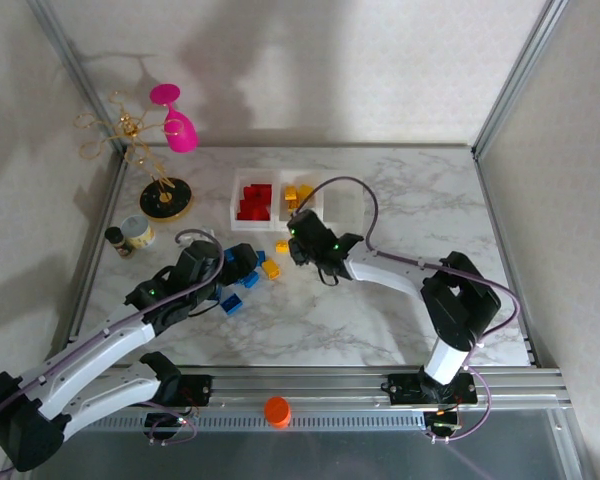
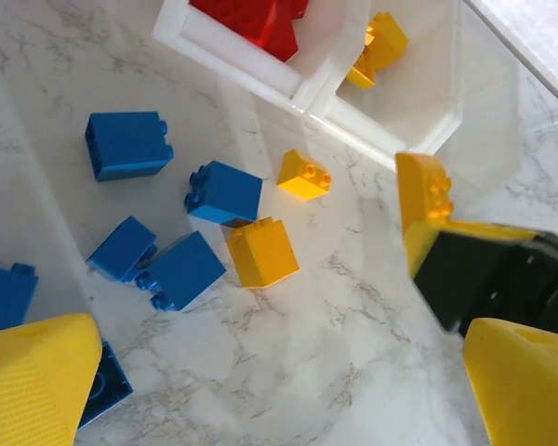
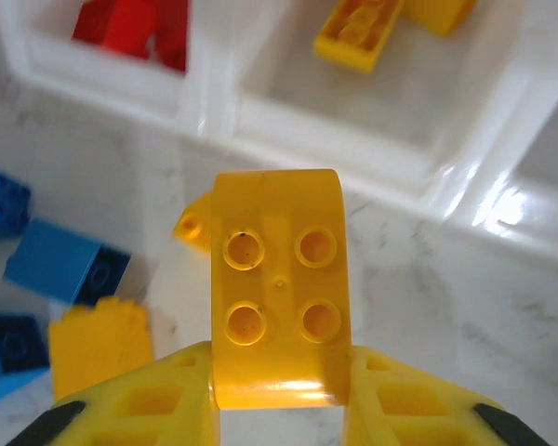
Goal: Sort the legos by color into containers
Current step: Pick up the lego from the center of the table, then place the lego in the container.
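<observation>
My right gripper (image 3: pixel 279 395) is shut on a yellow lego (image 3: pixel 279 288), studs facing the camera, held above the table just in front of the containers (image 3: pixel 209 102). The left bin holds red legos (image 3: pixel 130 28), the middle one yellow legos (image 3: pixel 358 32), and the right bin (image 1: pixel 345 205) looks empty. My left gripper (image 2: pixel 279 390) is open over bare marble, with nothing between its fingers. Ahead of it lie several blue legos (image 2: pixel 127 144) and two loose yellow ones (image 2: pixel 261 251). From above, the right gripper (image 1: pixel 294 240) is beside the left gripper (image 1: pixel 242 268).
A round black-and-gold stand (image 1: pixel 165 197) with a pink glass is at the back left, with a small jar (image 1: pixel 137 233) and a dark bottle (image 1: pixel 117 240) near it. An orange cap (image 1: pixel 277 410) lies on the front rail. Metal frame posts edge the table.
</observation>
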Available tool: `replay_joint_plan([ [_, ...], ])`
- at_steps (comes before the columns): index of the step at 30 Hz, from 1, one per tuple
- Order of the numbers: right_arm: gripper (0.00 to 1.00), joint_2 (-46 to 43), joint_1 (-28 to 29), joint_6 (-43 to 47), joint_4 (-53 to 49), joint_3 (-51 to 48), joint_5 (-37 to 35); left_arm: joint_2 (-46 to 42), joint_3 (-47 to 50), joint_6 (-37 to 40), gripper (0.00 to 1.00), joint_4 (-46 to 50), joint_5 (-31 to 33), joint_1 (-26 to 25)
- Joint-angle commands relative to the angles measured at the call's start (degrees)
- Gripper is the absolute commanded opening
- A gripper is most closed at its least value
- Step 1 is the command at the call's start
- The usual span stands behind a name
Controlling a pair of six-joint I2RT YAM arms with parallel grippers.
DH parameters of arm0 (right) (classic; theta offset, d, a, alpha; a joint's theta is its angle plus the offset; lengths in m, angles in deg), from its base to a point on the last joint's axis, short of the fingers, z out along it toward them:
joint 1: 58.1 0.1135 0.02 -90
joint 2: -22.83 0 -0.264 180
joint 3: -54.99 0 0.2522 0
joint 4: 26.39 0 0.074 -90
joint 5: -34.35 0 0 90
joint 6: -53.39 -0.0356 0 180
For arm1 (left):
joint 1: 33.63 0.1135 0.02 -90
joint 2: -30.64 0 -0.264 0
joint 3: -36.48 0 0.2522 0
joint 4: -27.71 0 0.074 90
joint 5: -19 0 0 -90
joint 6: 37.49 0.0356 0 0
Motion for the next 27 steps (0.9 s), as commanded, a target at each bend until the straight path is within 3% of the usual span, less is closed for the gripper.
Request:
replay_joint_plan([
  [1,0.28,1.3,-2.7,0.2,-1.9,4.6,-1.5,2.3,-3.8,2.5,1.00,-2.1,1.0,-0.3],
  [15,0.29,22.9,-8.9,5.1,-3.8,30.9,-2.7,12.0,-9.9,5.1,1.00,-7.2,1.4,2.9],
  [21,0.36,29.1,-11.7,5.8,-7.0,40.0,-1.1,14.1,-11.0,5.9,1.00,-7.1,0.9,3.9],
  [24,0.45,29.3,-11.7,6.5,-7.5,41.6,-0.5,13.9,-11.0,6.2,1.00,-7.0,0.7,4.3],
  [27,0.46,27.7,-11.6,6.6,-7.7,41.2,0.8,13.4,-11.1,6.5,1.00,-6.4,0.4,4.5],
])
